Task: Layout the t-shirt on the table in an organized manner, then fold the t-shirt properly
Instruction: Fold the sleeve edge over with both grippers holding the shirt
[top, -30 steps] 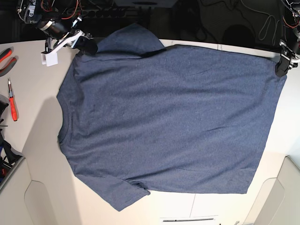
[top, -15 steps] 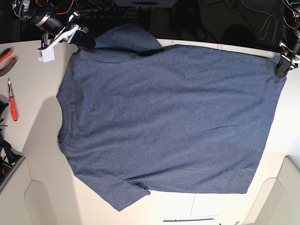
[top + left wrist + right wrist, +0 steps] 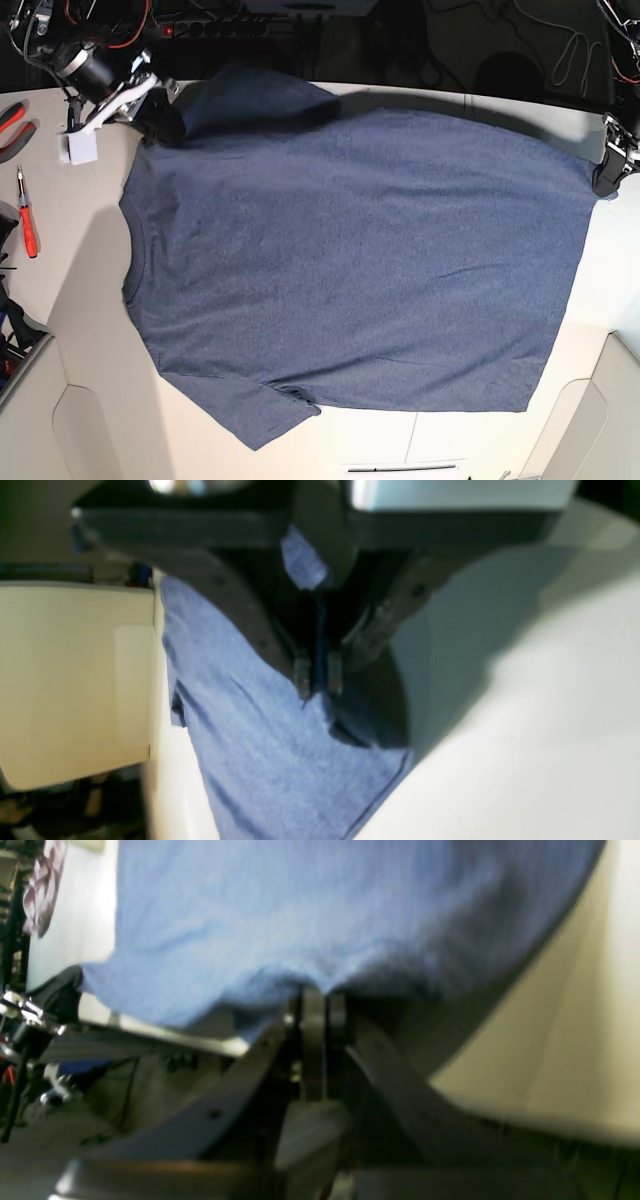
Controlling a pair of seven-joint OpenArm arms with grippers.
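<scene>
White table (image 3: 90,300), t-shirt (image 3: 350,250) far corners in both clamped tools (image 3: 160,118) (image 3: 604,180).

t-shirt (image 3: 350,260) far edge held up off table (image 3: 80,300), screwdriver (image 3: 27,218) left

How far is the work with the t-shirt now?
Not yet folded: the t-shirt is spread out, its far edge held up off the table. In hand: the left end effector and the right end effector pinch its far corners, pulling it taut. Left: release, then every fold.

wrist views: both blurred
t-shirt (image 3: 350,260) lettering: not visible
left gripper (image 3: 603,178): partly cut off at frame edge
</scene>
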